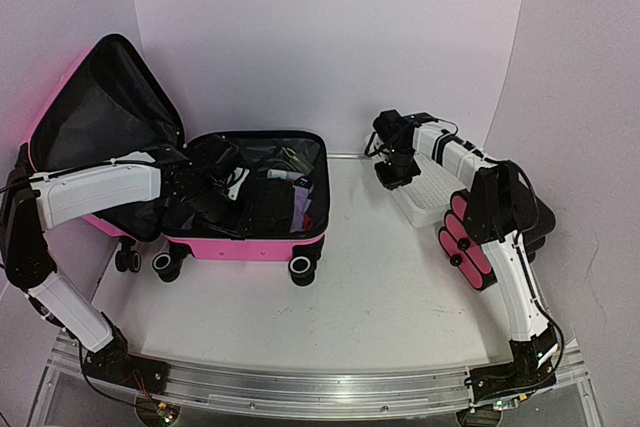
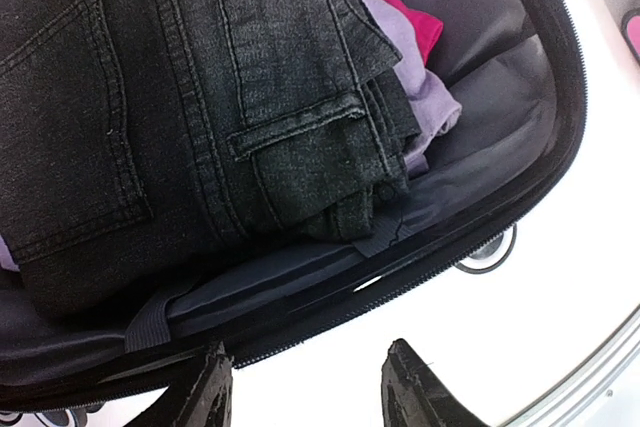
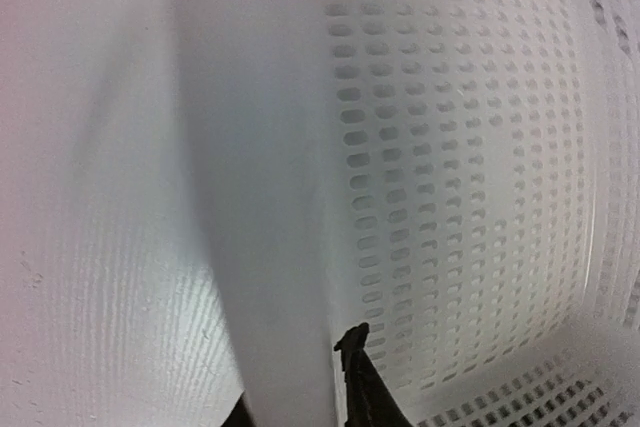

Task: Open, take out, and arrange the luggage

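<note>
One luggage (image 1: 250, 245), one white basket (image 1: 430, 209), one pair of dark jeans (image 2: 200, 97), two arms: left arm (image 1: 100, 192), right arm (image 1: 515, 277).

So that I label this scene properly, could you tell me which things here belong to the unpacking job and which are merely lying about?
Job: open pink suitcase; dark jeans, lilac garment and magenta garment inside it; white mesh basket, gripped by the right gripper.
Lying about: stack of black cases with pink ends.

You've got the white worktop (image 1: 380, 277) carrying the open pink luggage (image 1: 250, 245) flat on its back at left, with a white mesh basket (image 1: 428, 202) and stacked pink-ended cases (image 1: 465, 247) at right.
</note>
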You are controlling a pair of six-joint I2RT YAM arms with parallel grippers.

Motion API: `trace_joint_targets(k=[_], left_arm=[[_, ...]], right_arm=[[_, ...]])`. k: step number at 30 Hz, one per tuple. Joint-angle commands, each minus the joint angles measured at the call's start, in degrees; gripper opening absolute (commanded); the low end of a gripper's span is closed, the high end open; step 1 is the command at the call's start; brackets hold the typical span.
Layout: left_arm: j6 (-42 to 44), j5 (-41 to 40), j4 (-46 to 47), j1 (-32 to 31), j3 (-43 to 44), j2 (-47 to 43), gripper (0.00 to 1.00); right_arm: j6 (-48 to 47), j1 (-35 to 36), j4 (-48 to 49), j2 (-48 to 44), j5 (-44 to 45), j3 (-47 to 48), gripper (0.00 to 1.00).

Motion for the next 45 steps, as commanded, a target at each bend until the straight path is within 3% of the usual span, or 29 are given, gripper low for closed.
trace_joint_targets(k=[1,3,18,27,32,45], left_arm=[[-0.37,0.91,-0.37,-0.03,0.78,-3.23,0.52],[-0.56,0.91,-0.38,-0.03,0.52,-3.52,0.52],[-1.31,2.6,-0.37,-0.03,0.77,-3.01,0.52],[-1.3,2.76,-0.29,-0.03,0.93,-2.45,0.52],[-1.4,3.28,-0.2,-0.03,0.85,-2.33,0.53],[-0.97,4.46,0.17,0.09,1.91,-4.09,0.58]], right_arm=[[7.9,1.65,5.27,1.87,-0.79,5.26,0.05],[9.24,2.48,5.79,2.8,0.04,7.28,0.0],[22.1,8.69,17.3,5.92,-6.44,13.78,0.0],[34.27,15.24,15.37,-1.41,-1.28,7.88,0.0],[36.09,17.13,11.53,-6.5,2.62,4.73,0.0],[42.54,20.98,12.62,-21.69,7.62,-25.01,0.0]])
